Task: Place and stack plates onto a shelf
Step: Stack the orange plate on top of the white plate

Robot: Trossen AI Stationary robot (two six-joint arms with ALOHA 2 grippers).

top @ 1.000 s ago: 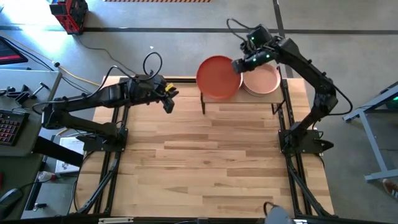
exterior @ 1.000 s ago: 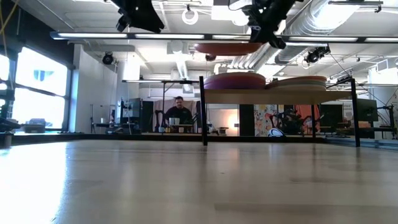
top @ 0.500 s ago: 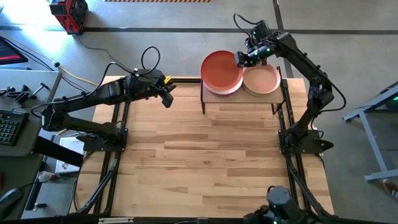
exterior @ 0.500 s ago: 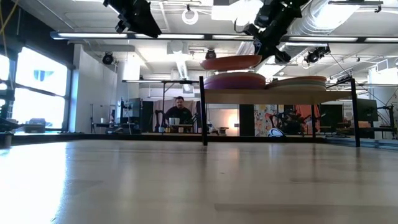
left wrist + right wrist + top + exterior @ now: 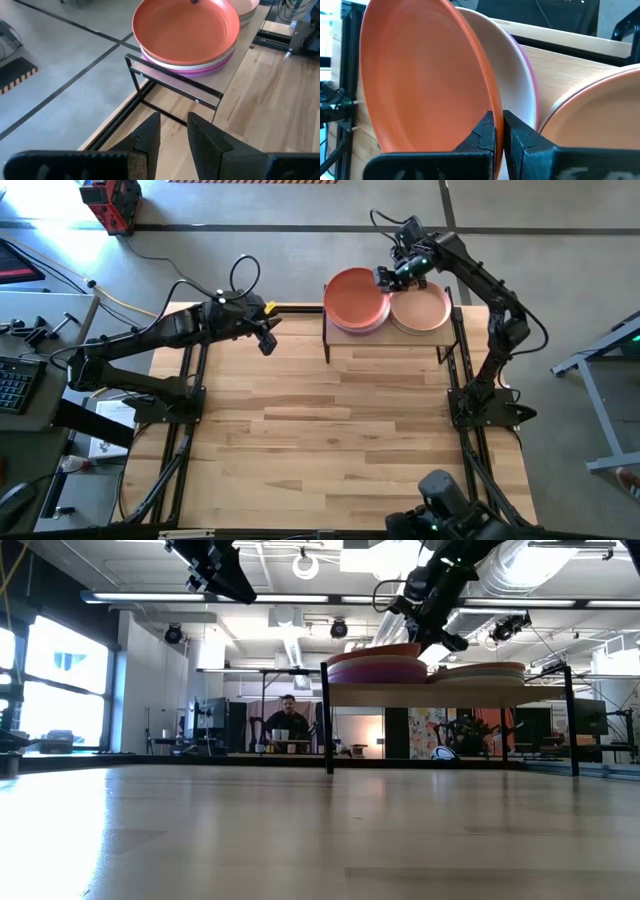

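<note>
The orange-red plate tops the left stack on the shelf. Off-white and magenta plates lie under it. A second stack, topped by a peach plate, stands beside it on the shelf's right half. My right gripper is above the gap between the stacks, shut on the orange-red plate. My left gripper hangs open in the air left of the shelf. My right gripper pinches the orange-red plate's rim on the side facing the peach stack, one finger inside the dish and one under it, slanting down from the far right. The plate is tilted: its left edge rests on the stack and the held edge is slightly raised.
The wide wooden tabletop stretches in front of the shelf. The shelf's black legs stand at the table's far edge. A person sits far off in the room behind. A dark device shows at the near edge.
My right gripper has moved down and slightly toward the far edge, still shut on the orange-red plate. The plate, which was held level above the left stack, has come down onto it and now lies tilted, its left edge on the stack.
</note>
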